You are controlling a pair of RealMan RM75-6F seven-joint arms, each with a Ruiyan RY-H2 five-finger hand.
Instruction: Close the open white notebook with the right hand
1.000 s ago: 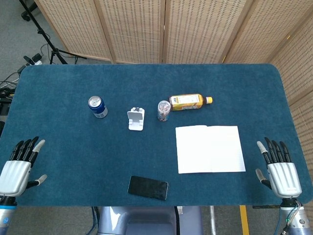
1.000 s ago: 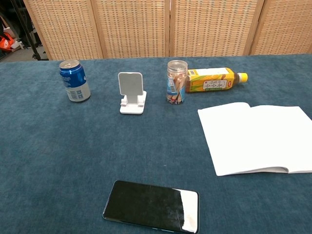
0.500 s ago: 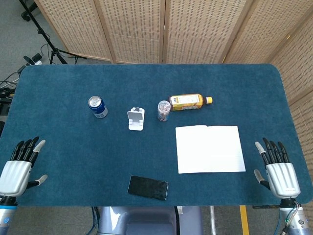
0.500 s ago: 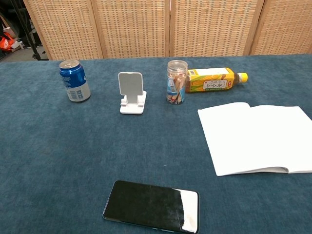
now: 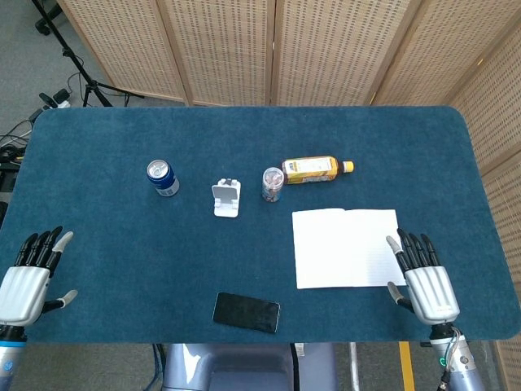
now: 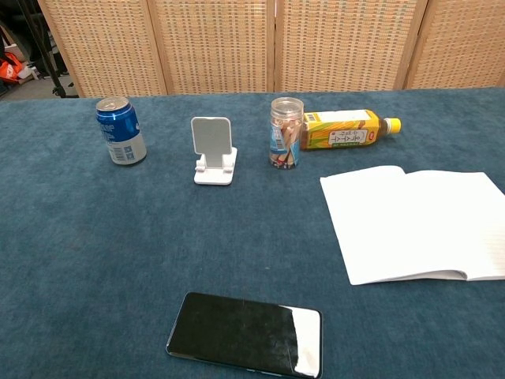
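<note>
The white notebook (image 5: 348,247) lies open and flat on the blue table, right of centre; the chest view shows it too, notebook (image 6: 414,221). My right hand (image 5: 424,281) is at the notebook's near right corner, palm down with fingers spread, its fingertips over the right page's edge. It holds nothing. My left hand (image 5: 28,277) hovers open at the table's near left edge, far from the notebook. Neither hand shows in the chest view.
A black phone (image 5: 246,312) lies near the front edge. Behind the notebook lie a yellow bottle (image 5: 313,169) on its side and a small clear jar (image 5: 272,184). A white phone stand (image 5: 226,198) and a blue can (image 5: 163,178) stand further left.
My right hand has moved left from beside the table's right edge to the notebook's near right corner. The left hand and the notebook have not moved.
</note>
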